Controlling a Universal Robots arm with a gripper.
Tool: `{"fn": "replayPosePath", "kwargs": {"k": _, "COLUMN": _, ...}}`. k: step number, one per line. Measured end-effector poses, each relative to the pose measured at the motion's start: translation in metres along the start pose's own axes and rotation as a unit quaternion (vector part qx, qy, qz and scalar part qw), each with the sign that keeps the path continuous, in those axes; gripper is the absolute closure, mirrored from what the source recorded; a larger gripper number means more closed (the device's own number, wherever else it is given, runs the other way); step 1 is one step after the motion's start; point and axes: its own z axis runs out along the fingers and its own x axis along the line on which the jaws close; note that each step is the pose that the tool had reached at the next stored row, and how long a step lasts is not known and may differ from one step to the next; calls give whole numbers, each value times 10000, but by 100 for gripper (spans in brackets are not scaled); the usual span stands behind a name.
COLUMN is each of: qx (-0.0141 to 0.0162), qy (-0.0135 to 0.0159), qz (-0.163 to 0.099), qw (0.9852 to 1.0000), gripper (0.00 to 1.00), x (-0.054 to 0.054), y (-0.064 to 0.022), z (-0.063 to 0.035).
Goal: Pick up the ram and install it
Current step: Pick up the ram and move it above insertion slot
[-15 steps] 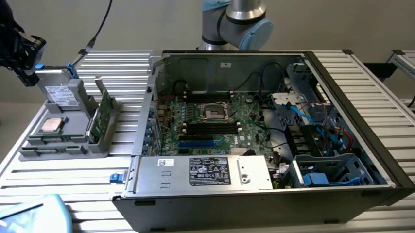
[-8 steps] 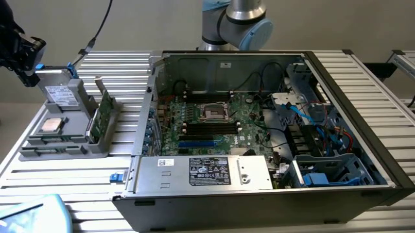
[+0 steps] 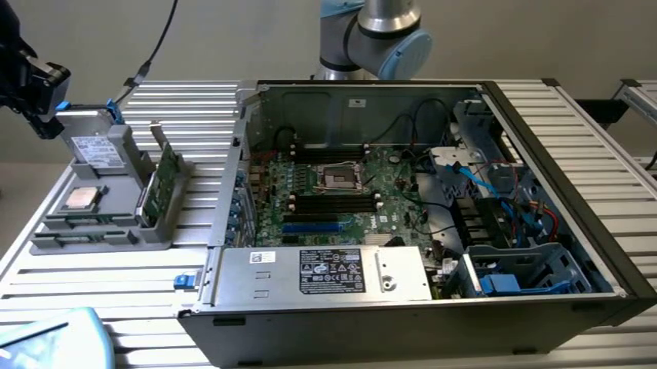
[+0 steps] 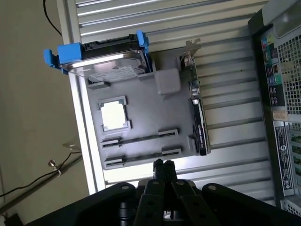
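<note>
Hand (image 4: 162,165) hovering at ten o'clock in the exterior view, fingertips (image 4: 157,167) pressed together on nothing, near the grey tray (image 3: 51,238) at nine o'clock, where the ram (image 4: 139,138) seems to stand edge-on in a long slot, the open computer case (image 3: 411,338) at three o'clock.

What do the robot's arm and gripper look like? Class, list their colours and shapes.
The silver-grey tubular arm has rounded pale-blue caps at its joints. The matte-black gripper has two slim, narrow fingers carried on hinged black linkage bars, which rise from a broad black body.
</note>
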Motion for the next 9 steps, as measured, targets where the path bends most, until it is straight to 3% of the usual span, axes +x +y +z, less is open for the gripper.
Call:
{"fn": "replayPosePath", "kwargs": {"k": 2, "qx": -2, "qy": 4, "qz": 80, "qw": 10000, "gripper": 89, "x": 6, "y": -1, "z": 2}}
{"fn": "replayPosePath", "kwargs": {"k": 5, "qx": 3, "qy": 38, "qz": 207, "qw": 9998, "gripper": 89, "x": 12, "y": -2, "z": 4}}
{"fn": "replayPosePath", "kwargs": {"k": 7, "qx": 8, "qy": 77, "qz": 297, "qw": 9995, "gripper": 89, "x": 13, "y": -3, "z": 8}}
{"fn": "replayPosePath", "kwargs": {"k": 9, "qx": 19, "qy": 137, "qz": 394, "qw": 9991, "gripper": 89, "x": 13, "y": -3, "z": 8}}
